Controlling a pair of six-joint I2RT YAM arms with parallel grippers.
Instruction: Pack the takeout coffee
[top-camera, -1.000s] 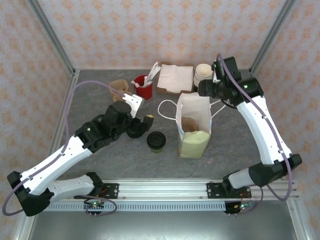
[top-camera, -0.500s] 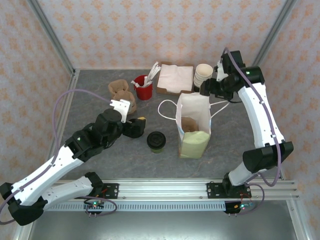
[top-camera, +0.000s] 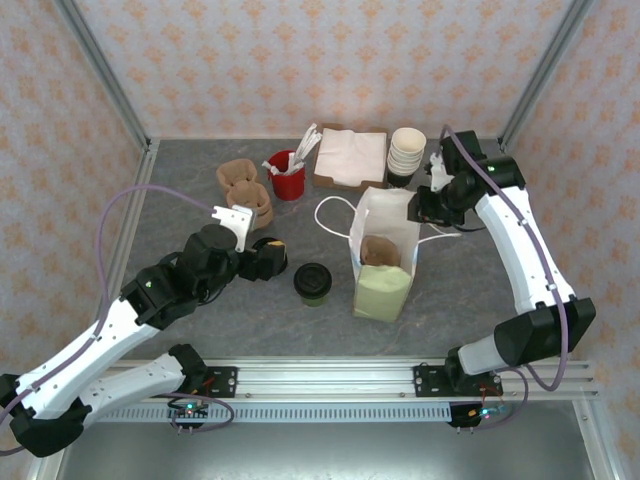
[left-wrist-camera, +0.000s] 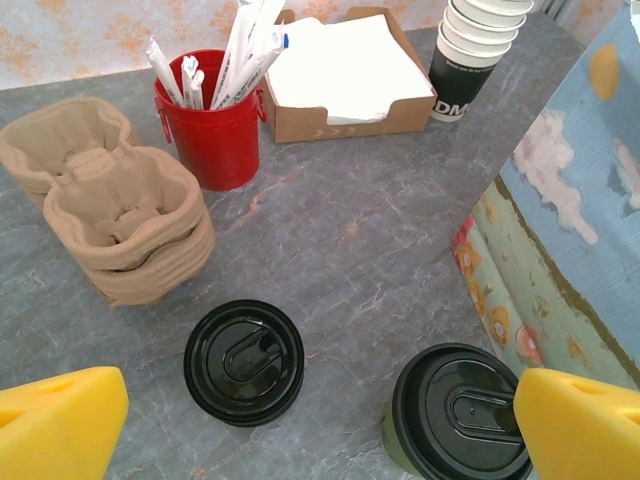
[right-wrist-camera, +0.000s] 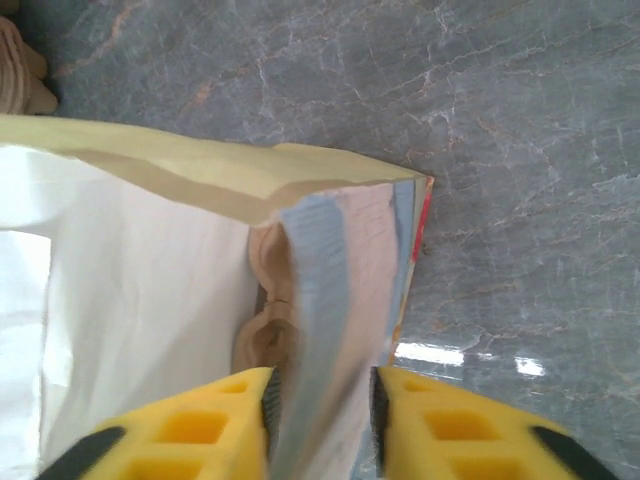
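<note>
The takeout coffee (top-camera: 312, 283) stands left of the paper bag (top-camera: 385, 262); it is a dark cup with a black lid (left-wrist-camera: 462, 412). My left gripper (top-camera: 272, 256) hovers just left of the cup, open and empty, its yellow fingers (left-wrist-camera: 60, 420) wide apart at the bottom corners of the left wrist view. My right gripper (top-camera: 421, 205) sits at the bag's far right rim. Its jaws (right-wrist-camera: 320, 430) are close together with the bag's side wall (right-wrist-camera: 315, 300) filling the gap between them. A brown cup carrier (right-wrist-camera: 262, 335) lies inside the bag.
A loose black lid disc (left-wrist-camera: 243, 362) lies left of the coffee. Behind are stacked brown carriers (top-camera: 245, 187), a red cup of straws (top-camera: 288, 176), a napkin box (top-camera: 350, 155) and a stack of lidless cups (top-camera: 406, 150). The bag's white handles (top-camera: 335, 215) trail on the table.
My right gripper came down from beside the cup stack onto the bag's rim, and the bag has tilted slightly. My left arm drew back a little to the left.
</note>
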